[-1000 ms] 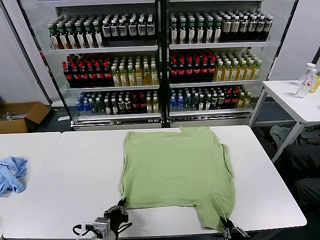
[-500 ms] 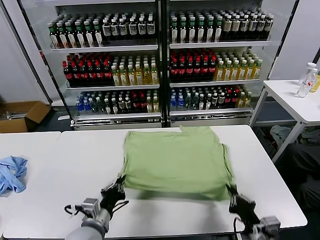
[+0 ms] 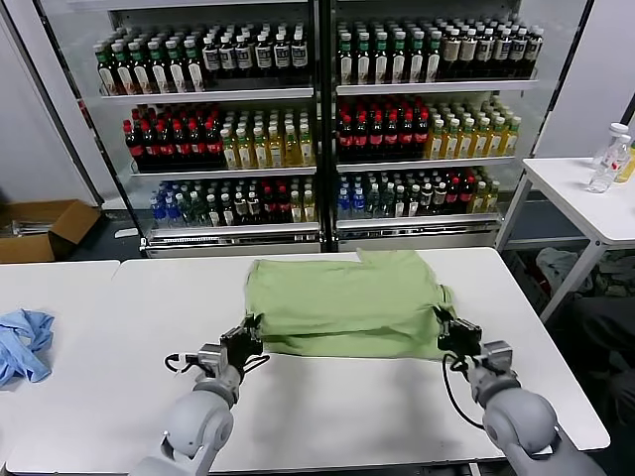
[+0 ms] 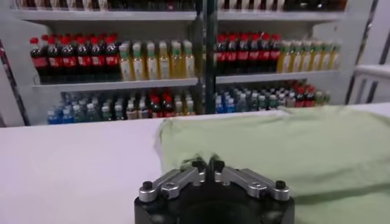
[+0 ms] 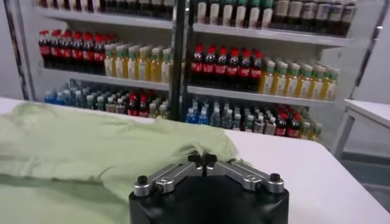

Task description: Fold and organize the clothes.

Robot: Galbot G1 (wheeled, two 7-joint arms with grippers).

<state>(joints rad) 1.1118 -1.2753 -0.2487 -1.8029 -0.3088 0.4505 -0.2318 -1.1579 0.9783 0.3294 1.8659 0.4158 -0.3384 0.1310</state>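
Light green cotton, a short-sleeved shirt (image 3: 347, 305), is seen lying on the white rectangular table (image 3: 327, 407), toward its far edge, doubled over on itself so that the near fold runs across the table between the two arms. No printed graphic or buttons can be made out on the surfaces shown.

The left gripper (image 3: 242, 340) is found at the shirt's near left corner, low over the tabletop. In the left wrist view its black fingertips (image 4: 199, 165) are seen slightly apart, at the shirt's hem; whether any cloth is pinched between them cannot be told.

The right gripper (image 3: 454, 332) is placed at the shirt's near right corner. In the right wrist view its tips (image 5: 195, 159) are likewise seen slightly apart, just at the edge of a rumpled fold of green cloth (image 5: 91, 152); a grip on the cloth cannot be confirmed.

A crumpled light blue cloth (image 3: 24, 343) is noted on the adjoining white table to the left, well apart from the shirt. Glass-fronted coolers of bottled drinks (image 3: 317, 119) are ranged behind the table.
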